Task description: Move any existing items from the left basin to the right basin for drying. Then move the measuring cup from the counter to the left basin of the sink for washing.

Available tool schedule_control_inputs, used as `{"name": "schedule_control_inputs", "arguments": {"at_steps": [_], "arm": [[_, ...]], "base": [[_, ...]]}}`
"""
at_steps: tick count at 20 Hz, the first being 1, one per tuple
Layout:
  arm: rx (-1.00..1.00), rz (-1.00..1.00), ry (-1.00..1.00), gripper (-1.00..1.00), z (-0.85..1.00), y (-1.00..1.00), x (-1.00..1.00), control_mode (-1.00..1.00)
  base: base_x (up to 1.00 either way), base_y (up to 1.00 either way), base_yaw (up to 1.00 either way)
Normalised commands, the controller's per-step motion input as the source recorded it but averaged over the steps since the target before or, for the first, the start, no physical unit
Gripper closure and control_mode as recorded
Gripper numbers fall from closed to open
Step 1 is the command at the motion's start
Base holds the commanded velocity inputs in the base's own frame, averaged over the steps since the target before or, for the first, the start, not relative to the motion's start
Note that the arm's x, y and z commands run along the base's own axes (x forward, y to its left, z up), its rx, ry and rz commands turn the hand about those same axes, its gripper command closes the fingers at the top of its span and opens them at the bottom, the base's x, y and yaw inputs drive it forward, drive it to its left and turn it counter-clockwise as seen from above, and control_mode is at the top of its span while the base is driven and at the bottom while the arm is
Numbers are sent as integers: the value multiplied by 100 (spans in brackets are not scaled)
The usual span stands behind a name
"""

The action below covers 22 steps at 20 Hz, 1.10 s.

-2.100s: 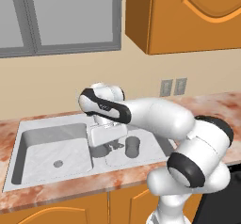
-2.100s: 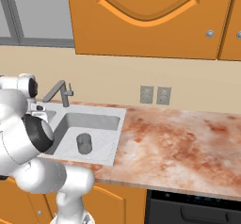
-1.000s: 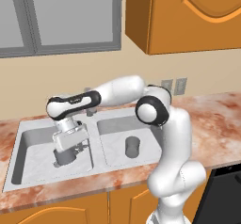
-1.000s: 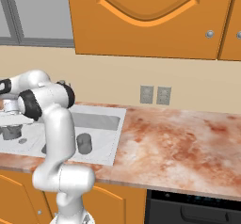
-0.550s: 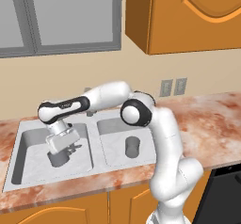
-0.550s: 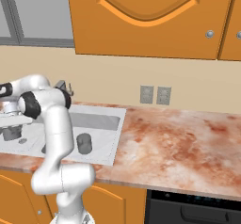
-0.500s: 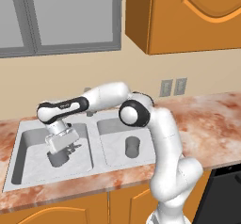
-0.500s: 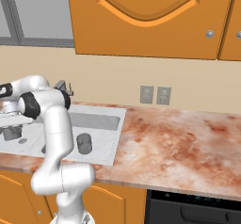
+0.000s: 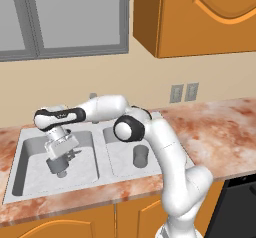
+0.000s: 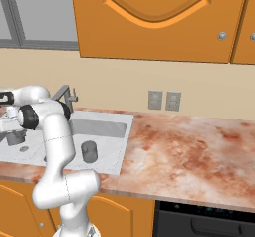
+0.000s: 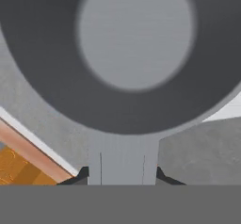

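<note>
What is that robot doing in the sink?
The robot's white arm reaches over the sink, and its hand is above the left basin, holding the measuring cup by its handle. The hand camera looks right into the cup's round bowl, with the handle between the fingertips. A grey tumbler stands upright in the right basin. So the tumbler is already on the drying side, and the measuring cup is over the washing side, not yet let go.

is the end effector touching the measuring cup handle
Touching. In the hand view the measuring cup handle runs down between the end effector fingertips, each tip pressed against a side with no gap visible.
</note>
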Motion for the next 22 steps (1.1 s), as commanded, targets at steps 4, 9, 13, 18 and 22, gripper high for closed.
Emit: {"name": "schedule_control_inputs", "arguments": {"at_steps": [4, 9, 13, 18, 22], "arm": [[4, 4, -2, 100, -34, 6, 22, -100], [1, 5, -12, 100, -49, 3, 4, -100], [3, 6, -22, 100, -34, 0, -11, -100], [5, 6, -25, 100, -17, 0, -28, -100], [8, 5, -22, 100, -13, 0, -19, -100]], "base": [[0, 0, 0], [0, 0, 0], [0, 0, 0], [0, 0, 0], [0, 0, 0]]}}
